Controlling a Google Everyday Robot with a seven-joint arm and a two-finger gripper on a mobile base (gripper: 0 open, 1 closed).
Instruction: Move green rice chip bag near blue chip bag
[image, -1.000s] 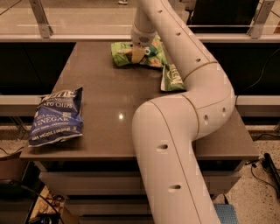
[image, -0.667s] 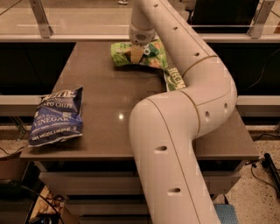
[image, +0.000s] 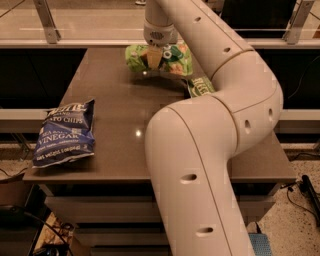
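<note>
The green rice chip bag (image: 176, 59), lime green and wrinkly, is at the far middle of the brown table (image: 125, 115). My gripper (image: 155, 56) is on the bag's middle, shut on it, and the bag looks held slightly off the tabletop. The blue chip bag (image: 65, 132) with white "vinegar" lettering lies flat at the table's front left corner, far from the gripper. My white arm (image: 200, 150) rises from the front right and arcs over the table, hiding part of it.
A second, flatter green bag with white lettering (image: 200, 86) lies just right of the held bag, partly hidden behind my arm. A railing with metal posts (image: 47, 22) runs behind the table. Shelves sit under the tabletop.
The gripper with the green rice chip bag has shifted slightly left and up. The arm's bend has moved right.
</note>
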